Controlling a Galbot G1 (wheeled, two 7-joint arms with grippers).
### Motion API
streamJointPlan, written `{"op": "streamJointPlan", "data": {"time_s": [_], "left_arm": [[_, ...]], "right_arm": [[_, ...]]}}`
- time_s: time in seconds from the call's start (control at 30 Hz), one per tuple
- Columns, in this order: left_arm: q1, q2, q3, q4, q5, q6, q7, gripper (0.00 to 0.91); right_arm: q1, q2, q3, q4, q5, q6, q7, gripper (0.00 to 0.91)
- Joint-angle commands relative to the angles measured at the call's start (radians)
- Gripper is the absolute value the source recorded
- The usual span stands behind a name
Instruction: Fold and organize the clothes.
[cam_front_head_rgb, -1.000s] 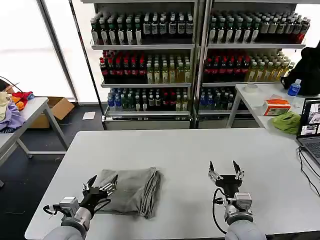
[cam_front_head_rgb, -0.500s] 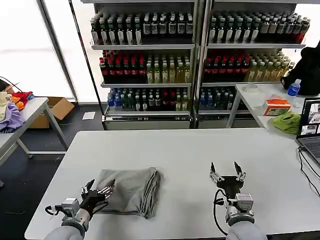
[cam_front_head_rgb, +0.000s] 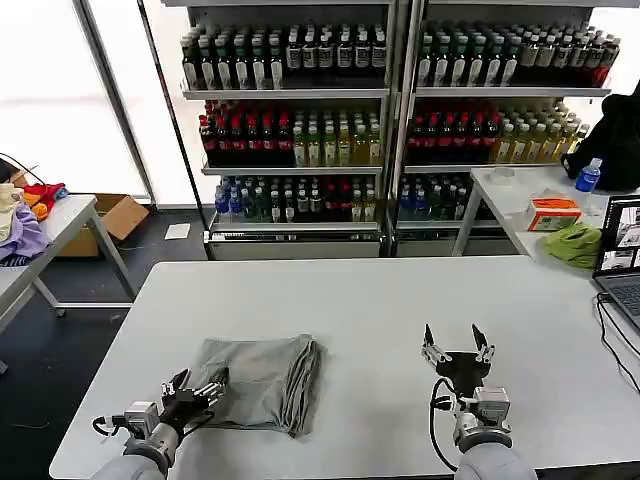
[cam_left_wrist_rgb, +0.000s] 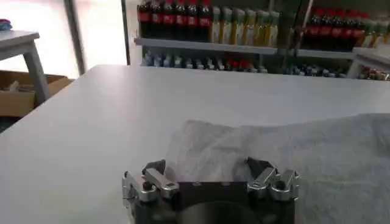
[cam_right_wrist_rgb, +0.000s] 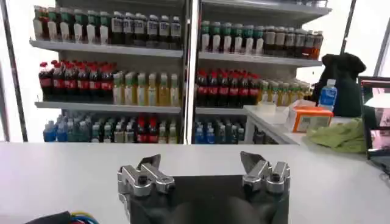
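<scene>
Here the folded grey shirt is lying near the left front edge of the table, and the spread left gripper, just beside its corner, is about to close and grip that corner, the right gripper also being spread above bare table

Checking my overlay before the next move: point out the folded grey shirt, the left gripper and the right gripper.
folded grey shirt (cam_front_head_rgb: 262, 382): head view, middle of its top layer.
left gripper (cam_front_head_rgb: 198, 385): head view, midway between its fingertips, at the shirt's near-left edge.
right gripper (cam_front_head_rgb: 455, 343): head view, midway between its open fingertips.
</scene>
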Motion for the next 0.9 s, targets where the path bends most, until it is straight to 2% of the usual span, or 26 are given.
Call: {"op": "streamJointPlan", "data": {"time_s": [0.03,0.07,0.1,0.13,0.67,0.8,0.9], "left_arm": [[-0.003,-0.001,-0.008,0.028,-0.068,0.013,0.008,0.322],[-0.002,-0.001,-0.008,0.029,-0.079,0.016,0.009,0.212],[-0.002,-0.002,-0.008,0.029,-0.083,0.016,0.010,0.040],[0.000,-0.003,-0.007,0.029,-0.087,0.015,0.012,0.010],[0.007,-0.011,-0.012,0.018,-0.109,0.001,0.022,0.010],[0.007,0.014,-0.054,0.005,-0.121,0.001,0.022,0.010],[0.009,0.050,-0.136,-0.009,-0.155,0.006,0.022,0.000]], "right_arm": [[-0.001,-0.002,0.002,-0.001,0.002,0.003,0.001,0.907],[0.000,-0.002,0.002,-0.001,0.001,0.003,0.001,0.907],[0.000,-0.002,0.002,-0.002,0.001,0.003,0.001,0.907],[0.000,-0.003,0.002,-0.002,0.000,0.004,0.001,0.907],[0.009,-0.004,0.001,0.002,-0.003,0.002,0.002,0.907],[0.015,-0.004,0.002,0.000,-0.002,0.002,0.004,0.907],[0.020,-0.006,0.001,-0.003,-0.001,0.003,0.005,0.907]]}}
